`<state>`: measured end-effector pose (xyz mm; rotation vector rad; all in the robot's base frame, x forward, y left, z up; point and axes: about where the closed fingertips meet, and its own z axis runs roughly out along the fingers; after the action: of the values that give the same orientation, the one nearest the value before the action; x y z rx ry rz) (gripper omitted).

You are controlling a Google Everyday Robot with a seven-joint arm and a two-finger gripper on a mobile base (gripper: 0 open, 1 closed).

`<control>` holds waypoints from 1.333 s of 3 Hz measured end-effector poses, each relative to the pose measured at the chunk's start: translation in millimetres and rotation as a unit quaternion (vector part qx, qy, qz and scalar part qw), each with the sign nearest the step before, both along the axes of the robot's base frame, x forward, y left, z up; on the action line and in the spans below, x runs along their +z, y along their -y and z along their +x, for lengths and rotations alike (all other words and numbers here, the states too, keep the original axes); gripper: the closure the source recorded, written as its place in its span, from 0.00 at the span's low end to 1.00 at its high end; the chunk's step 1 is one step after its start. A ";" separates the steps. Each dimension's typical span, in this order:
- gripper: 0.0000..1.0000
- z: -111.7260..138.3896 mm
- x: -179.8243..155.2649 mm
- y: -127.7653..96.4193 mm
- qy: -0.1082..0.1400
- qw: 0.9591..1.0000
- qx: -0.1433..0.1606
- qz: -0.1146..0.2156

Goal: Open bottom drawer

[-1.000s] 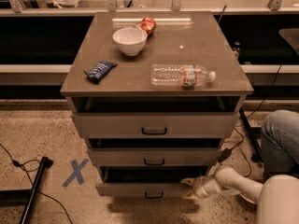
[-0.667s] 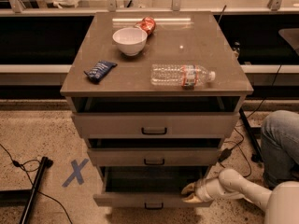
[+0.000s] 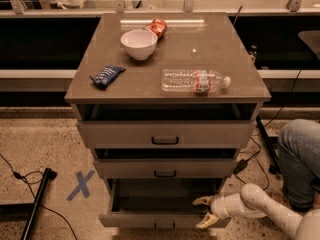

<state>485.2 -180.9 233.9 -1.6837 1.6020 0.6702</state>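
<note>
The bottom drawer (image 3: 135, 219) sits at the lower centre of the frame, pulled out from the cabinet so that its dark inside shows behind its slim front and small black handle (image 3: 164, 226). A second ago it was already partly out. Its front has since come further toward the bottom edge of the frame, and the open gap above it has widened.

The gripper (image 3: 205, 211) is at the lower right, at the right end of the drawer front, and it has dropped a little in the frame along with the drawer. Its two pale fingers (image 3: 202, 201) are spread apart, one over the drawer's inside and one at the front face. Whether they press on the panel cannot be told.

The middle drawer (image 3: 165, 168) and the top drawer (image 3: 165, 133) are unchanged. On the cabinet top (image 3: 210, 44) the white bowl (image 3: 139, 44), red packet (image 3: 158, 27), blue snack bag (image 3: 107, 75) and lying water bottle (image 3: 194, 81) have not moved.
</note>
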 end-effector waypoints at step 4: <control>0.44 21.0 0.1 -10.4 -0.032 0.998 -0.044 -0.022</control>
<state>506.2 -170.6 234.0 -1.6268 1.7365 0.6560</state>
